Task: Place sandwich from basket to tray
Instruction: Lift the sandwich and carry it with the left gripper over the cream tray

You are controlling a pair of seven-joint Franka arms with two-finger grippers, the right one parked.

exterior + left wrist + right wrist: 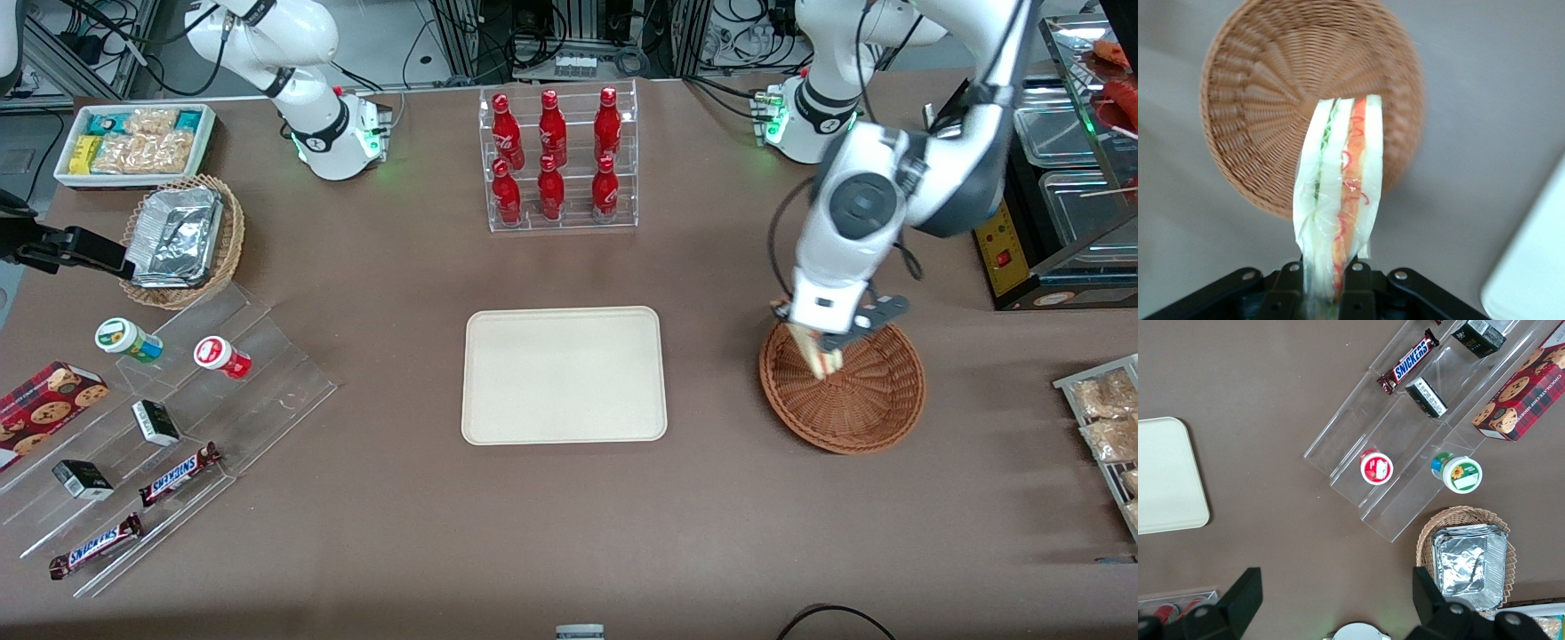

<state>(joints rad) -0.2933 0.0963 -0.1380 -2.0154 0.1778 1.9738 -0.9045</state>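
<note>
Soft wrapped sandwich pinched in the gripper above the basket.
Light, squashy; hold the bread faces gently; tray at nine o'clock.

**Right wrist view — table toward the parked arm's end**

Cream tray at left edge of frame, only two rounded corners showing. Clear acrylic stepped stand runs diagonally through the upper right, holding a Snickers bar, two small dark boxes, a cookie box, a red-lidded cup and a green-rimmed cup. Lower right — light wicker basket with foil tray inside.
</note>
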